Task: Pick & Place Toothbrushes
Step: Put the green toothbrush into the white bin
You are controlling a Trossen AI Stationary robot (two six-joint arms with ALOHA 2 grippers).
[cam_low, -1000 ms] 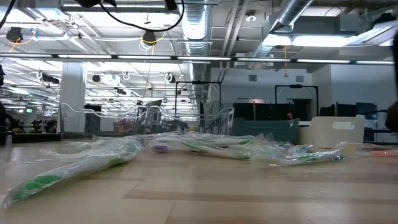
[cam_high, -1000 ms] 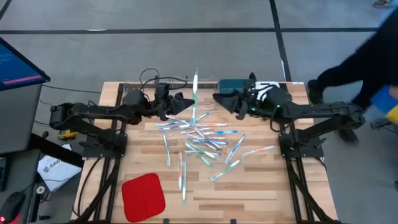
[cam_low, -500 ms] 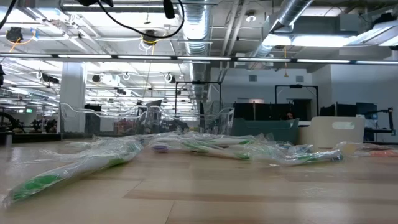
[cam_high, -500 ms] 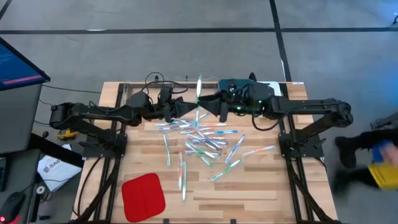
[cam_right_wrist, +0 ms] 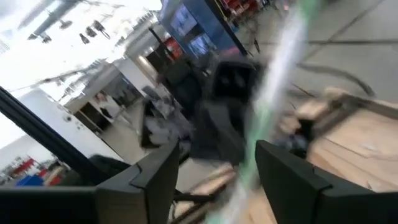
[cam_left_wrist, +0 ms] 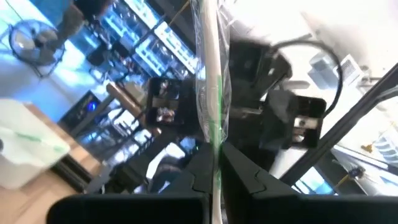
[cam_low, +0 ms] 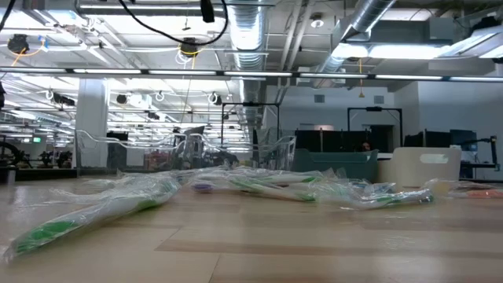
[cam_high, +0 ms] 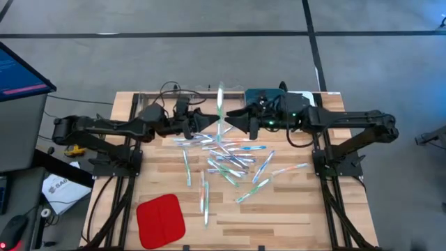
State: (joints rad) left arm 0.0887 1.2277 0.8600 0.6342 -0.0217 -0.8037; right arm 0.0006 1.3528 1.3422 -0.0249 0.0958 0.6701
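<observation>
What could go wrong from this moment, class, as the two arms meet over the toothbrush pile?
1. The left gripper pinches the wrapped toothbrush near its middle, so the stick could tilt or slip.
2. The right gripper is open with that toothbrush just beyond its fingertips; closing off-centre might knock it loose.
3. Both grippers are close together above the pile; they could bump, and a dropped brush would land among the others.

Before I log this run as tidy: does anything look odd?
One clear-wrapped, green-accented toothbrush stands upright in the air between the arms, pinched by the left gripper. The rest lie in a loose pile mid-table.
</observation>
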